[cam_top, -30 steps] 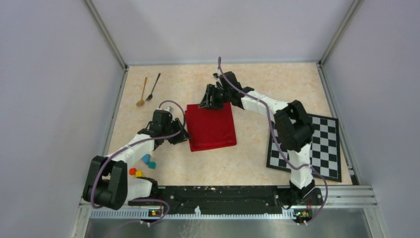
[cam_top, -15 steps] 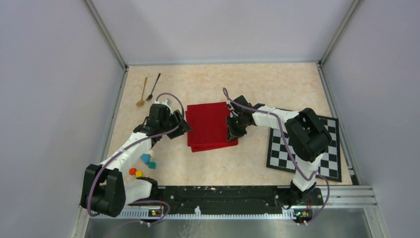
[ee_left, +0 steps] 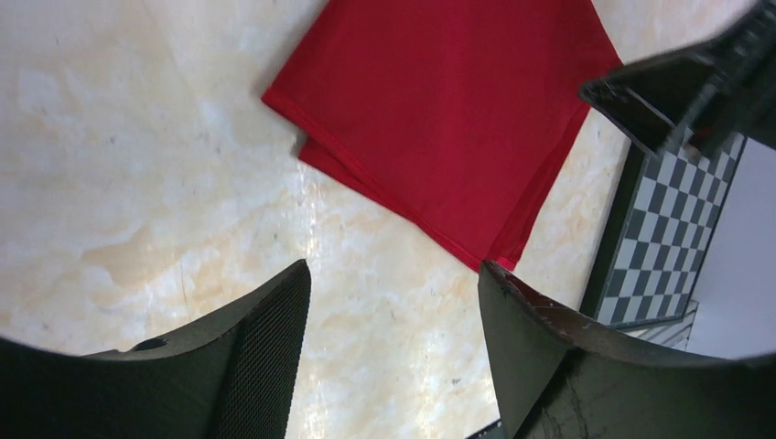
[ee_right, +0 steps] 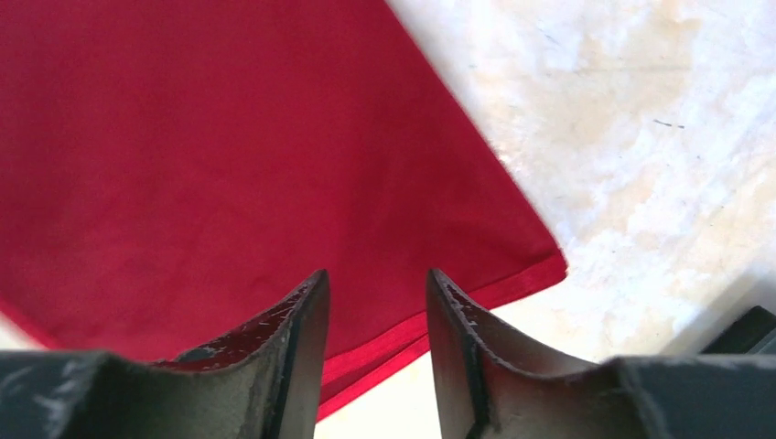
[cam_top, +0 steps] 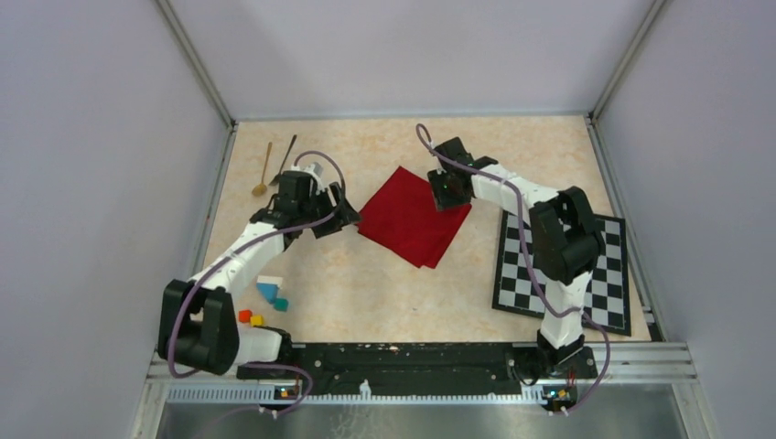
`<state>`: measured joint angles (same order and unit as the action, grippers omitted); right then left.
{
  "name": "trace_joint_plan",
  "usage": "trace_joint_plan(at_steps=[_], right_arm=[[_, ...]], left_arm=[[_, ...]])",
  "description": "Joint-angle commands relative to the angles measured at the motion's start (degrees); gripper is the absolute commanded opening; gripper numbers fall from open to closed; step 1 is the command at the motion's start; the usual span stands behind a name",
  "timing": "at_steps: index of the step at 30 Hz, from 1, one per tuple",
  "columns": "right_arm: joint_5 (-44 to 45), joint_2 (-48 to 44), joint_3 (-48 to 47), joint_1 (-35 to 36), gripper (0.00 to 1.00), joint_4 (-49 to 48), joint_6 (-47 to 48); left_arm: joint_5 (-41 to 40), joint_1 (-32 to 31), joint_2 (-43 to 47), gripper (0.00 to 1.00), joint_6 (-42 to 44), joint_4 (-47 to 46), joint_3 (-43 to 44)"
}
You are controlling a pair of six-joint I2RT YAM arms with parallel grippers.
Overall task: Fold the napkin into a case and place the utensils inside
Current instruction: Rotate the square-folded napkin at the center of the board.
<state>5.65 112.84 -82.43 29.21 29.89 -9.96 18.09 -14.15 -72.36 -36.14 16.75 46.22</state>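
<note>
The red napkin (cam_top: 412, 221) lies flat on the table, folded in layers and turned like a diamond. It also shows in the left wrist view (ee_left: 448, 119) and the right wrist view (ee_right: 229, 146). My right gripper (cam_top: 448, 192) is over its far right corner, jaws apart with nothing clamped between them (ee_right: 376, 273). My left gripper (cam_top: 345, 216) is open and empty just left of the napkin's left corner, over bare table (ee_left: 393, 267). The gold spoon (cam_top: 264, 170) and the black spoon (cam_top: 285, 158) lie side by side at the far left.
A black-and-white chequered mat (cam_top: 599, 265) lies at the right, also in the left wrist view (ee_left: 673, 219). Small coloured blocks sit at the near left: blue (cam_top: 268, 291), teal (cam_top: 281, 304), red (cam_top: 244, 315), yellow (cam_top: 257, 320). Walls enclose the table.
The napkin has turned from square-on to diamond-wise and shifted right. My right gripper moved from its right edge back to its far right corner. My left gripper moved slightly farther away.
</note>
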Motion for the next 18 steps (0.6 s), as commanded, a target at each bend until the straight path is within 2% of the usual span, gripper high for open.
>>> trace_joint_plan(at_steps=[1, 3, 5, 7, 13, 18], right_arm=[[-8.37, -9.24, 0.85, 0.89, 0.44, 0.31, -6.2], [-11.09, -10.84, 4.85, 0.41, 0.44, -0.45, -10.36], [-14.77, -12.36, 11.05, -0.96, 0.45, -6.14, -13.28], [-15.78, -12.09, 14.02, -1.95, 0.45, -9.23, -13.28], [-13.03, -5.75, 10.12, -2.1, 0.39, -8.92, -4.89], [-9.82, -2.5, 6.66, -2.06, 0.35, -8.64, 1.39]], left_arm=[[0.71, 1.32, -7.98, 0.73, 3.18, -1.4, 6.61], [1.38, 2.01, -12.81, 0.73, 3.61, -1.0, 9.11], [1.63, 2.11, -16.7, 0.73, 3.65, -1.63, 11.16], [1.43, 2.05, -19.76, 0.74, 3.67, -2.5, 12.7], [-0.77, 2.02, -27.13, 0.79, 7.36, -2.63, 16.91], [0.52, 1.48, -33.51, 0.8, 8.9, -1.63, 21.75]])
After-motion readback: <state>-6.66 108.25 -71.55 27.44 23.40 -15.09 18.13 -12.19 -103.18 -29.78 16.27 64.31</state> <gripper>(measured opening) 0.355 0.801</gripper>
